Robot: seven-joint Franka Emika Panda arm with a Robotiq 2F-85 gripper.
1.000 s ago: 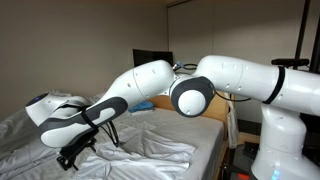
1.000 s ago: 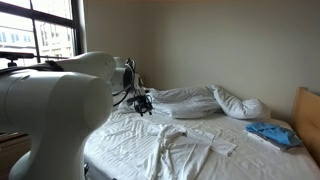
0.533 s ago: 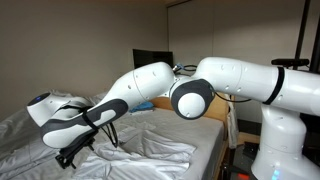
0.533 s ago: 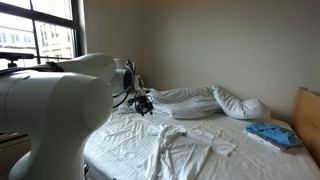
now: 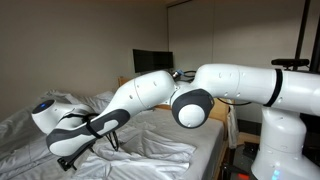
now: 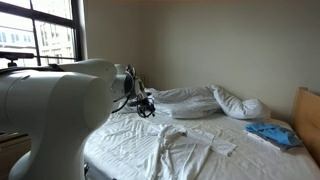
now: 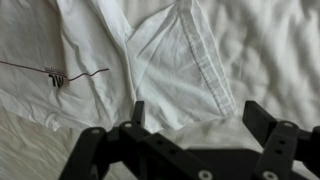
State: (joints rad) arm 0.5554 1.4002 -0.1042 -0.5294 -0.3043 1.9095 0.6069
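My gripper point(image 7: 195, 118) is open and empty, its two black fingers spread over a white garment point(image 7: 150, 55) that lies flat on the white bed sheet. The garment has a seamed edge point(image 7: 205, 60) and small black print with a thin dark red line at the left. In both exterior views the gripper point(image 5: 70, 158) point(image 6: 146, 105) hangs low over the bed. The white garment also shows spread on the bed in an exterior view point(image 6: 190, 140).
A rumpled white duvet and pillow point(image 6: 215, 100) lie along the wall side of the bed. A blue cloth point(image 6: 270, 133) lies near the wooden headboard point(image 6: 308, 115). A dark monitor point(image 5: 150, 62) stands behind the bed. A window point(image 6: 40, 30) is beside it.
The arm has barely moved over the bed. The garment and bedding have not moved.
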